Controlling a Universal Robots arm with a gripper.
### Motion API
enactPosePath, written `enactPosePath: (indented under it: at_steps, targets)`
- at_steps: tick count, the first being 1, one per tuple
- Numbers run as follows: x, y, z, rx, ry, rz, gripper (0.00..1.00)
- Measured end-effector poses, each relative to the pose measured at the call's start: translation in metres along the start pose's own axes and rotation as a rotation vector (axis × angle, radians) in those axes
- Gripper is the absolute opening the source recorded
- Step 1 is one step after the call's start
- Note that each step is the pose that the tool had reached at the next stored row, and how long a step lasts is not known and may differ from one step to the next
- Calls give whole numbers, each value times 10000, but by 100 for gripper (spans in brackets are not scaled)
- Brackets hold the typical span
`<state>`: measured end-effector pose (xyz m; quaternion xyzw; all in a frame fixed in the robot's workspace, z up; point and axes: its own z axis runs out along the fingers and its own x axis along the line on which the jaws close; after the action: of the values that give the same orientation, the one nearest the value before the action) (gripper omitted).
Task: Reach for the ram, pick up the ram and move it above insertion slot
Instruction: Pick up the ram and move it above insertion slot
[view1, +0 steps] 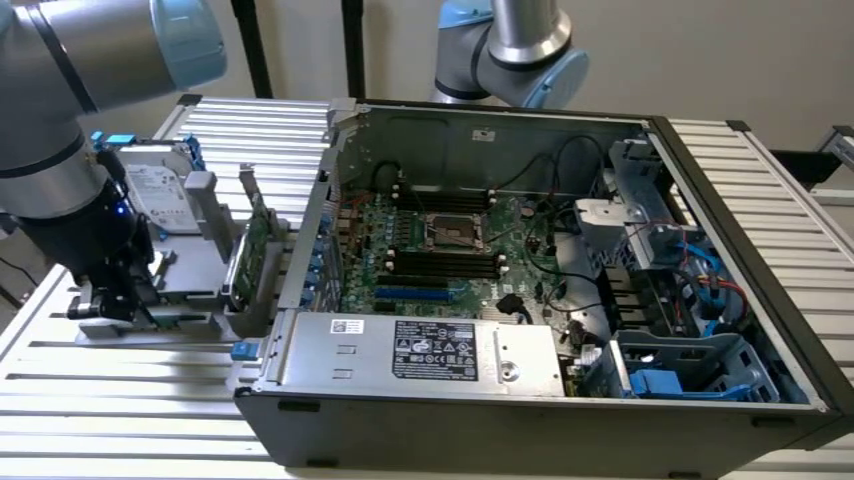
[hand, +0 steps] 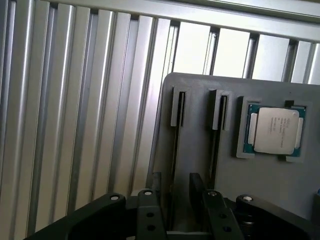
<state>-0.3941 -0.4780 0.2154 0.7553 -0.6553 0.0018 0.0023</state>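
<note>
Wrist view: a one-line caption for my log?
Open pincer over a slot in the grey holder, processor chip seated alongside.

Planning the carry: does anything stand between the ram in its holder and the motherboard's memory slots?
Yes. The gripper straddles the ram, which sits edge-on in the gray holder. Between there and the memory slots, the exterior view shows the upright expansion card and the case's side wall.

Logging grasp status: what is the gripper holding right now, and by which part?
Nothing held: the gripper is open, fingers straddling a slot in the grey holder.
</note>
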Motion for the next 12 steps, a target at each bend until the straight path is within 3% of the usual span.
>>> enactPosePath:
  at_steps: [9,10,11,12]
  targets:
    - [-1,0,138,-25,-4,14,36]
    - [-1,0,144,-33,-4,18,28]
    - [-1,0,149,-42,-5,23,28]
    - [-1,0,152,-53,-6,30,22]
